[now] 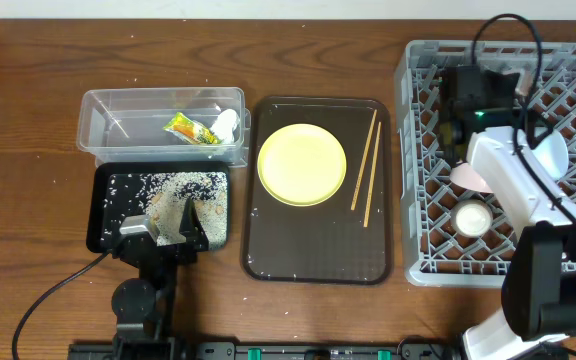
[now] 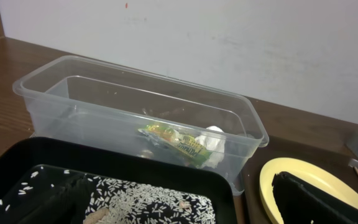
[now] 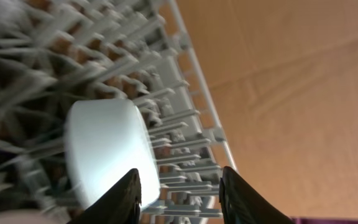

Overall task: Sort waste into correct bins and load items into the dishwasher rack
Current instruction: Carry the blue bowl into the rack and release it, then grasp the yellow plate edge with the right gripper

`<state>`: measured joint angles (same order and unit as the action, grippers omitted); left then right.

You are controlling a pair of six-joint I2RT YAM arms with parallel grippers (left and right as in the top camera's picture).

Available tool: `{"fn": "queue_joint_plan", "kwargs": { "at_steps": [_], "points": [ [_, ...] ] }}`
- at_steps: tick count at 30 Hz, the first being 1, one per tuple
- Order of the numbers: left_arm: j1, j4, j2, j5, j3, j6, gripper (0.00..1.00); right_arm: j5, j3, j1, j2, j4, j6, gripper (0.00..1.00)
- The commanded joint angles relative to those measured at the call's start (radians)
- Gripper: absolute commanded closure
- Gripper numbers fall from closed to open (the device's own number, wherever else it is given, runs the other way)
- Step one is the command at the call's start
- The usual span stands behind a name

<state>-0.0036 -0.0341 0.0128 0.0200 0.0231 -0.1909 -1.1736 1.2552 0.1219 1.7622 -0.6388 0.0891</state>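
Note:
The clear tub (image 1: 98,110) holds the green-and-orange wrapper (image 1: 190,129) and the white scrap (image 1: 227,122); the left wrist view also shows the wrapper (image 2: 174,139). The black tray (image 1: 104,210) holds rice grains (image 1: 183,184). My left gripper (image 1: 166,226) hangs open and empty over the rice (image 2: 179,211). The yellow plate (image 1: 302,164) and two chopsticks (image 1: 366,172) lie on the brown serving tray. The grey rack (image 1: 418,150) holds the light-blue bowl (image 1: 553,150), the pinkish bowl (image 1: 468,178) and the white cup (image 1: 473,217). My right gripper (image 3: 182,199) is open above the rack, next to a pale bowl (image 3: 107,149).
The dark-brown serving tray (image 1: 318,250) lies between the black tray and the rack, with a few stray grains on it. My right arm (image 1: 523,190) crosses the rack from the near right. A black cable (image 1: 513,30) loops above the rack's far side.

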Motion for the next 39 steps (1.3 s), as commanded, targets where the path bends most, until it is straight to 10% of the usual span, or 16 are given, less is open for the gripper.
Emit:
{"fn": "queue_joint_plan", "kwargs": {
  "at_steps": [1,13,29,39],
  "points": [
    [0.005,-0.036,-0.009,-0.009,-0.019,-0.013,0.04,0.116,0.041,0.039,-0.099,0.003,-0.027,0.57],
    [0.005,-0.036,-0.009,-0.009,-0.019,-0.013,0.04,1.190,0.068,0.311,-0.333,-0.183,0.090,0.53],
    [0.005,-0.036,-0.009,-0.009,-0.019,-0.013,0.04,1.160,0.024,0.430,0.128,-0.072,0.524,0.60],
    [0.005,-0.036,-0.009,-0.009,-0.019,-0.013,0.04,1.200,0.024,0.422,0.243,-0.051,0.571,0.98]
  ]
}}
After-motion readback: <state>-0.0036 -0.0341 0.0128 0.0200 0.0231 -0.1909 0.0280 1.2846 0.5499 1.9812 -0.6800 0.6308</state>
